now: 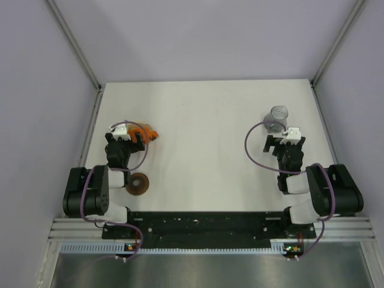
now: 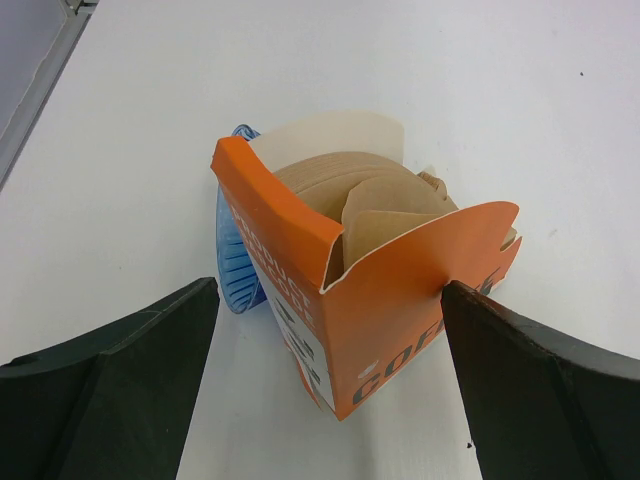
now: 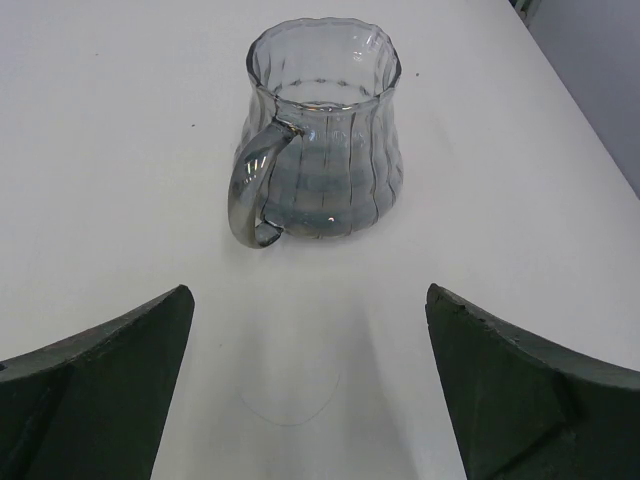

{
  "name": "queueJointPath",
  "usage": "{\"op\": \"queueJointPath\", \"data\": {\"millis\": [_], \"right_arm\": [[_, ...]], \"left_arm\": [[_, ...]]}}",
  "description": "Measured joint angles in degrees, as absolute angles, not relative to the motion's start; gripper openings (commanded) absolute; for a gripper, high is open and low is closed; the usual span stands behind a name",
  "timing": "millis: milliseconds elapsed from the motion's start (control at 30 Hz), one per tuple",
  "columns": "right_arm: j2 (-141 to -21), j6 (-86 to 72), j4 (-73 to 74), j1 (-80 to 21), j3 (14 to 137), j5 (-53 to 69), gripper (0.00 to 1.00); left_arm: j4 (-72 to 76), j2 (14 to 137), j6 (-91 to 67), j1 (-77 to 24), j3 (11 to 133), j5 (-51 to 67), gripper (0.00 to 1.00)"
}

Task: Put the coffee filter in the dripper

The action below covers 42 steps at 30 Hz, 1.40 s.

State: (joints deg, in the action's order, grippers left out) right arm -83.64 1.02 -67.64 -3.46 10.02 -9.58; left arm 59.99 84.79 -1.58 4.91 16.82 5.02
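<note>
Tan coffee filters (image 2: 372, 203) stand stacked inside an open orange pack (image 2: 400, 300) printed "COFFEE", seen close up in the left wrist view. My left gripper (image 2: 328, 300) is open, and the pack's near corner reaches in between its two dark fingers (image 2: 130, 380). From above, the left gripper (image 1: 129, 139) sits just left of the orange pack (image 1: 150, 133). The dark-brown ring-shaped dripper (image 1: 138, 183) lies on the table nearer the left arm's base, with nothing in it. My right gripper (image 1: 282, 143) is open and holds nothing.
A clear grey glass cup (image 3: 320, 150) with a handle stands upright just beyond the right gripper (image 3: 308, 300); from above, the cup (image 1: 277, 117) is at the right rear. A blue ribbed object (image 2: 232, 265) lies behind the pack. Grey walls enclose the white table (image 1: 204, 150).
</note>
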Motion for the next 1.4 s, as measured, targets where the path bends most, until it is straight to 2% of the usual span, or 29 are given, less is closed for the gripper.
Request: {"op": "queueJointPath", "data": {"millis": [267, 433, 533, 733, 900, 1033, 1167, 1300, 1400], "right_arm": [[-83.0, 1.1, -66.4, -3.1, 10.0, -8.0, 0.99], [-73.0, 0.3, -54.3, -3.1, 12.7, -6.3, 0.96], [-66.9, -3.3, -47.5, -3.1, 17.1, -5.9, 0.92], [-59.3, -9.7, -30.3, -3.3, 29.8, -4.1, 0.91], [-57.5, -11.8, -16.3, -3.7, 42.1, -3.2, 0.91], [-57.2, -12.2, -10.6, -3.7, 45.9, -2.4, 0.91], [-57.2, -12.2, -6.7, -3.7, 46.3, -0.6, 0.91], [-57.4, -11.7, -4.3, -3.7, 46.3, 0.7, 0.91], [-58.2, -11.1, -3.8, -3.7, 46.3, 1.5, 0.91]], "left_arm": [[60.0, 84.8, -1.6, 4.9, 16.8, 5.0, 0.99], [57.6, 83.5, -3.4, 5.8, 16.9, 2.1, 0.99], [52.1, 80.4, -5.3, 7.4, 18.6, 0.1, 0.99], [45.0, 73.2, -7.4, 10.7, 21.2, 2.8, 0.98], [25.1, 72.5, -7.3, 14.4, 35.6, 11.7, 0.93], [9.7, 72.5, -6.0, 14.8, 48.1, 18.7, 0.90], [-1.5, 74.4, -5.1, 14.7, 59.2, 20.1, 0.84], [-11.5, 82.5, -3.9, 14.7, 72.3, 19.7, 0.79], [-20.2, 93.6, -3.2, 14.2, 86.1, 18.3, 0.76]]}}
